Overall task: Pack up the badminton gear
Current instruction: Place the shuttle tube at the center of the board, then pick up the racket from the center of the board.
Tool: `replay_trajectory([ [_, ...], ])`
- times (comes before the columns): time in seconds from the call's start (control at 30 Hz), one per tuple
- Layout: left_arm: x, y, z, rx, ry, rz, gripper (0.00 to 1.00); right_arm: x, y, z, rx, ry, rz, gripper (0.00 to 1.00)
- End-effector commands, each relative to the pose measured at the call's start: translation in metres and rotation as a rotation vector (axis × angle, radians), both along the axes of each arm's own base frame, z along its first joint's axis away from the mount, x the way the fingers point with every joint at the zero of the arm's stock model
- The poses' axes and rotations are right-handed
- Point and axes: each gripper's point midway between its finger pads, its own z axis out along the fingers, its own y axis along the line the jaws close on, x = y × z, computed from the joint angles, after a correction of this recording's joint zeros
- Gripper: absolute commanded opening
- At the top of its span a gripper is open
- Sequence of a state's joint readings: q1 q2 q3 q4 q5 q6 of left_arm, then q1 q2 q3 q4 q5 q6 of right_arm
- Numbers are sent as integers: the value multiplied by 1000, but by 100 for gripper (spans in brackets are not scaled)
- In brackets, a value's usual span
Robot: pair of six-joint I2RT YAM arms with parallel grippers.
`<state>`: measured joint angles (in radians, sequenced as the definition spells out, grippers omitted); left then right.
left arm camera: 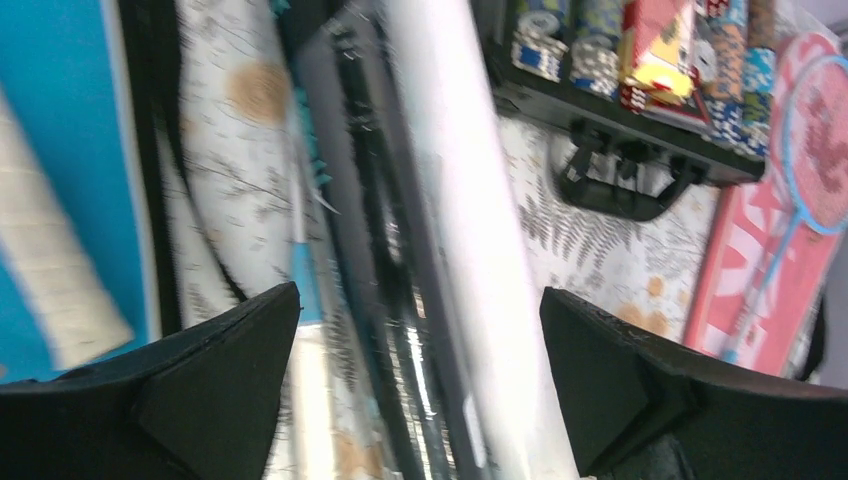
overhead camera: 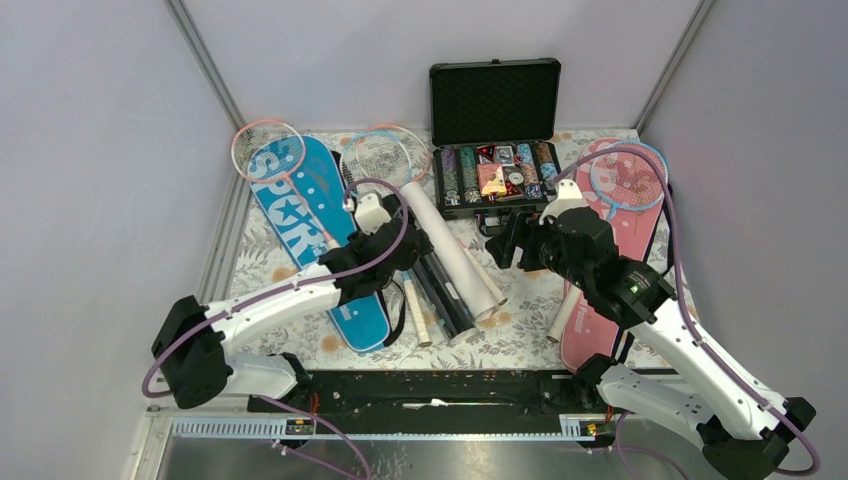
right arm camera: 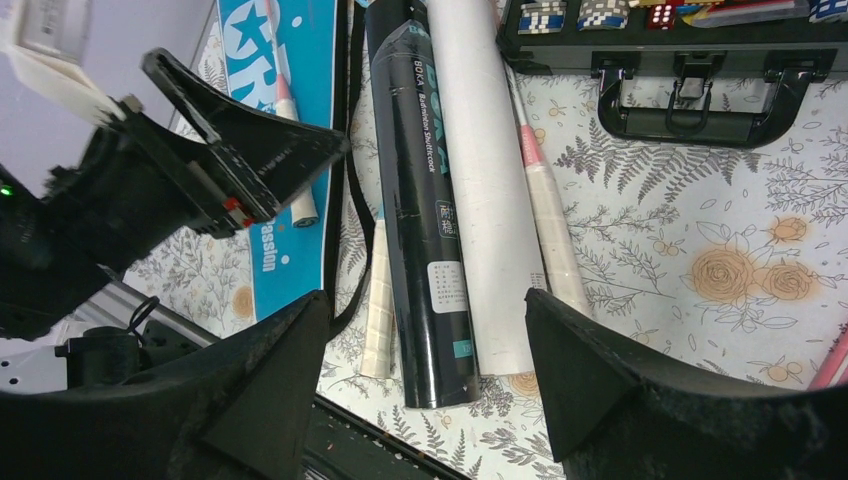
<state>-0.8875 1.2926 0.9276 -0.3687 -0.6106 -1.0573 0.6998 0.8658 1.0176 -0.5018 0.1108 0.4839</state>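
Tubes: the dark tube (right arm camera: 425,200) and the white tube (right arm camera: 480,180) lie side by side, touching, on the flowered table (overhead camera: 520,320).
Place: mid-table, between the blue cover (overhead camera: 300,215) on the left and the poker chip case (overhead camera: 495,170) and pink cover (overhead camera: 640,215) on the right.
Long axis: both run from the far middle toward the near edge, slanting a little to the right in the top view.
Other gear: racket handles lie alongside the tubes, one on each side. A pink racket (overhead camera: 268,150) rests on the blue cover and a light-blue racket (overhead camera: 627,175) on the pink one.
Left gripper (left arm camera: 418,295): jaws spread wide, nothing held. It hangs over the tubes, one finger to each side, so the tubes' length passes between them.
Right gripper (right arm camera: 425,300): also well open and empty, raised to the right of the tubes near the case handle, looking down along them.
Nearer arm: the left, which sits directly above the pair.
Coming move: probably the left arm moves away to the left and the right gripper comes across to close at the tubes. The neighbouring tube and handles crowd the fingers.
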Motion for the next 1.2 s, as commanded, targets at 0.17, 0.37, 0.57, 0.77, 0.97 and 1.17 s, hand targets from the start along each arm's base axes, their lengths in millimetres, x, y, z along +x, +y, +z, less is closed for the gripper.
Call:
replay_trajectory([
  [0.17,10,144,-29,156,236,225,98,5,34,0,145,54,59,70],
  [0.37,-2,199,-25,81,192,377,94,3,84,-35,142,174,152,49],
  [0.57,-33,248,-16,114,197,541,95,11,129,-71,61,165,175,41],
  [0.77,-45,250,-29,68,288,497,99,22,170,-114,-86,115,206,36],
  [0.97,-46,236,-45,-24,365,428,98,51,194,-151,-267,63,189,33],
  [1.17,-52,245,-52,-13,451,451,95,74,210,-166,-438,-21,180,34],
])
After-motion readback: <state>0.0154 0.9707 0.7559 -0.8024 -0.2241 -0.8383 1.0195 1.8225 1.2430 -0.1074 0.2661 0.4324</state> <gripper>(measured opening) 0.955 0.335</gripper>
